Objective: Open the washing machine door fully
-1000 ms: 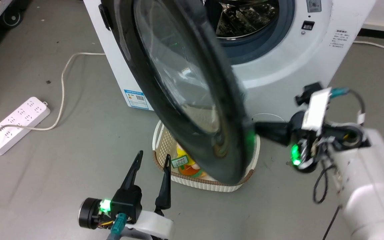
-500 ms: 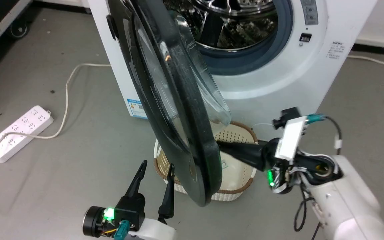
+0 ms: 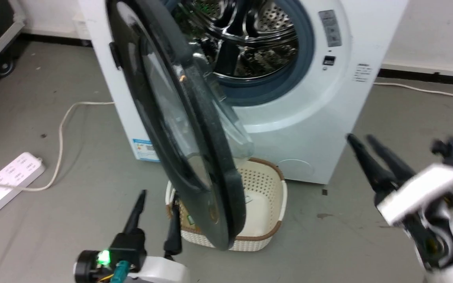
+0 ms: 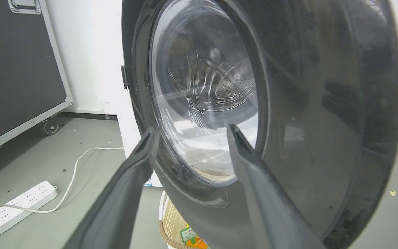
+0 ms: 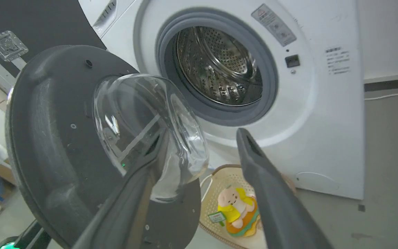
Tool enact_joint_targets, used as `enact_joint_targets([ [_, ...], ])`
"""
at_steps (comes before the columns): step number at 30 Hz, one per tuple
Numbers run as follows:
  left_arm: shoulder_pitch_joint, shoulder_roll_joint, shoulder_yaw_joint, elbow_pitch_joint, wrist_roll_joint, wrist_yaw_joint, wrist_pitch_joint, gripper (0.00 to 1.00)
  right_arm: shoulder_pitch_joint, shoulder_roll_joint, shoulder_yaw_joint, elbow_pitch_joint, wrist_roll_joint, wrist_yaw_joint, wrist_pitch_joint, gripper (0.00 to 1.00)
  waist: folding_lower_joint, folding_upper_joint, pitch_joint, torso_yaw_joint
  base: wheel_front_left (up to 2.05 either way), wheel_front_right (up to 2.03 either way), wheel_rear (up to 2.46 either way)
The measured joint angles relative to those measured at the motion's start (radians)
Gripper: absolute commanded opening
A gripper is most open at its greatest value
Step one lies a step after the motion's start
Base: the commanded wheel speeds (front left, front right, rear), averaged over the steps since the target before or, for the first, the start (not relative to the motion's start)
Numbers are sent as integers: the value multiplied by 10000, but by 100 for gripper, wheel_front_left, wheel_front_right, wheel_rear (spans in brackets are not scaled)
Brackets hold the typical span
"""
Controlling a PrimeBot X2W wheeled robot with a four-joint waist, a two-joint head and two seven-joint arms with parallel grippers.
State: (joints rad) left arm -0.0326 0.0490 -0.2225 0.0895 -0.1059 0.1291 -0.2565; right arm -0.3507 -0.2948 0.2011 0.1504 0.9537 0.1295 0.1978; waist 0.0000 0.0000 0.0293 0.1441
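Grey, scuffed concrete floor (image 3: pixel 53 220) spreads around the washing machine (image 3: pixel 309 129), with a white wall (image 3: pixel 427 31) and dark skirting behind it. Far left of the washing machine stands a black case (image 4: pixel 16 69) with metal edging and castors. Nearer, still to its left, a white power strip (image 3: pixel 6 184) lies flat, and its pale cord (image 3: pixel 63 129) curves back toward the machine's left side.

The washing machine door (image 3: pixel 179 129) is a big round disc of glossy black. It is swung out from the machine's left edge and stands nearly edge-on in the head view. Its clear glass bowl (image 5: pixel 150 131) bulges toward the opening. A grey rubber gasket (image 5: pixel 271 90) rings the perforated steel drum (image 5: pixel 219 65). Low in front of the machine sits a cream perforated basket (image 3: pixel 258 244) with a brown rim, partly under the door's lower edge, and a soft toy (image 5: pixel 233 211) lies inside.

The left gripper (image 3: pixel 159 196) is low in front of the door's outer face, fingers spread and empty. I cannot tell whether they touch the door. The right gripper (image 3: pixel 359 137) hangs off the machine's right front corner, well apart from the door, fingers parted and holding nothing.
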Motion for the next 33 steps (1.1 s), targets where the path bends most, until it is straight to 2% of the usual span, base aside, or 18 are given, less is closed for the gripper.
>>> enact_joint_targets([
  [5,129,-4,257,-107,0,-59,2,100,1237,-387,-150,-848,-2675,2,-2309,100,-1,0,-123,-356,0,0,0],
  [10,140,-2,403,-117,6,-268,2,100,2253,-251,-650,-1321,-5041,2,-3837,100,-1,0,-143,-638,0,0,0],
  [13,227,-2,458,-136,6,-370,2,100,2954,228,-1066,-1440,-6414,2,-4146,100,-1,0,-140,-750,0,0,0],
  [16,347,-2,483,-125,8,-493,2,100,3634,907,-1275,-1616,-7262,2,-4335,100,0,0,-174,-826,0,0,0],
  [21,517,-2,520,-119,75,-623,2,100,4476,1716,-1570,-1576,-8105,4,-4464,100,-1,0,-298,-909,0,0,0],
  [25,545,-2,531,-105,84,-779,2,100,4680,2042,-1661,-1576,-8217,4,-4479,100,-1,0,-364,-986,0,0,0],
  [27,545,-2,520,-44,150,-882,2,0,4680,2119,-1722,-1576,-8211,4,-4510,100,0,0,-394,-1025,0,0,0],
  [33,536,-2,589,-278,278,-941,2,0,4643,2240,-1751,-1559,-8203,4,-4548,100,-1,0,-458,-1065,0,0,0],
])
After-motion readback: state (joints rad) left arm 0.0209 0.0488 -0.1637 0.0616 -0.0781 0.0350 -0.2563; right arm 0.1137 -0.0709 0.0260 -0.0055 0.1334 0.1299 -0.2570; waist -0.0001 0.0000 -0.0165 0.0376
